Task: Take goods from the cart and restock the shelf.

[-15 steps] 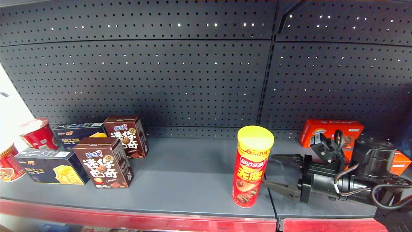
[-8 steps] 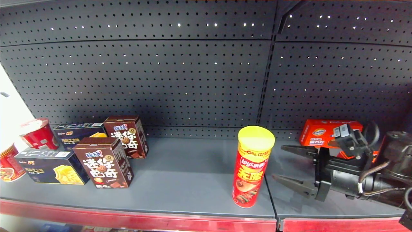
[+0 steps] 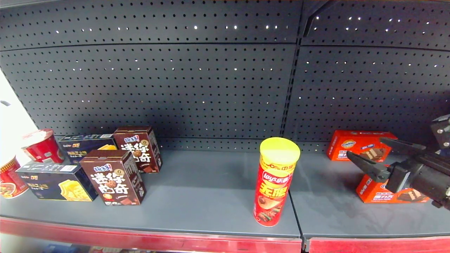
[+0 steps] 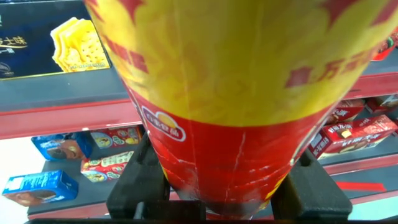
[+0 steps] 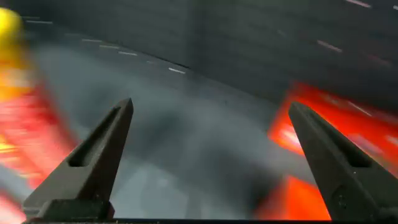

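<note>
Red-and-yellow package (image 4: 236, 93) sits close against the left wrist camera. The left gripper (image 4: 217, 193) is closed on its lower part, and dark finger blocks flank it on both sides. Beyond it we see a dark blue box (image 4: 43, 43) on a shelf board, with more goods on the boards below.

On the shelf (image 3: 211, 196), from the left end, we find red cups (image 3: 42, 146), then dark blue boxes (image 3: 56, 181), then two brown boxes (image 3: 114, 177) standing one behind the other. A bare grey stretch follows. After it a chip can (image 3: 276, 181) stands upright near the red front rail (image 3: 140, 239), free of any gripper. Further right lie orange boxes (image 3: 358, 146). The right gripper (image 3: 365, 147) hangs over them with its fingers spread wide and nothing between them, well apart from the can.

We judge the can to be placed, so the step in hand is shelving the package the left arm carries. To do it well, we would:

- lift the package over the front rail rather than dragging it across;
- aim for the bare stretch between the brown boxes and the can;
- lower it until the base rests flat, and only then let the fingers part;
- leave room on both sides, since a nudge could topple the tall can or push the brown boxes back;
- draw the right arm out level, clear of the orange boxes beneath its fingers.
</note>
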Tool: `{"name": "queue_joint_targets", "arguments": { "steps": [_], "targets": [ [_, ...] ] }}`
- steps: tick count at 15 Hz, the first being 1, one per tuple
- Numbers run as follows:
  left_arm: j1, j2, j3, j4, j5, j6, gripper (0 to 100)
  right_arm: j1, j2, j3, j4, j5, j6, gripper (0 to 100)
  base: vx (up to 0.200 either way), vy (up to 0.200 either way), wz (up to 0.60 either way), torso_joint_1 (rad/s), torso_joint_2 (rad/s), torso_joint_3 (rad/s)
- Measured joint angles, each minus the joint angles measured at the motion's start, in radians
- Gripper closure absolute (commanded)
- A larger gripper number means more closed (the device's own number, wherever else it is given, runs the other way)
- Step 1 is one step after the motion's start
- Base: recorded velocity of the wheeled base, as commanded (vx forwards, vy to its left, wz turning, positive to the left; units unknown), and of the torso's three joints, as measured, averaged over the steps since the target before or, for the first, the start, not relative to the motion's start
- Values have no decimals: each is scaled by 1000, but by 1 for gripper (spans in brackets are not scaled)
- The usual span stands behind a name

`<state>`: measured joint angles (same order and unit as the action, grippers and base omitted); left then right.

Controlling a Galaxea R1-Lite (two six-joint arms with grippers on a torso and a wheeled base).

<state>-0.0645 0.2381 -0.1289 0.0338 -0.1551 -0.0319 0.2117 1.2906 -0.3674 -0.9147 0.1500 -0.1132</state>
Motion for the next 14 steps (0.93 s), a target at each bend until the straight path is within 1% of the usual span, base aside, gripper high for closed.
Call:
{"name": "queue_joint_targets", "arguments": {
  "steps": [4, 7, 9, 10, 12, 14],
  "targets": [
    [-3, -9, -15, -7, -5, 1, 100, 24, -202, 36, 191, -174, 10, 0, 0, 0, 0, 0, 0, 0],
    [-3, -10, -83, -7, -3, 5, 100, 9, -397, 60, 338, -331, 55, 0, 0, 0, 0, 0, 0, 0],
    [-3, 0, -137, -6, -3, 8, 100, -2, -509, 129, 376, -426, 80, 0, 0, 0, 0, 0, 0, 0],
    [-3, 14, -167, -8, -6, 9, 100, -5, -567, 188, 385, -462, 87, 0, 0, 0, 0, 0, 0, 0],
    [-4, 46, -208, -13, -19, 11, 100, -7, -676, 293, 402, -497, 92, 0, 0, 0, 0, 0, 0, 0],
    [-5, 79, -237, -17, -37, 11, 100, -6, -781, 345, 504, -499, 92, 0, 0, 0, 0, 0, 0, 0]
  ]
}}
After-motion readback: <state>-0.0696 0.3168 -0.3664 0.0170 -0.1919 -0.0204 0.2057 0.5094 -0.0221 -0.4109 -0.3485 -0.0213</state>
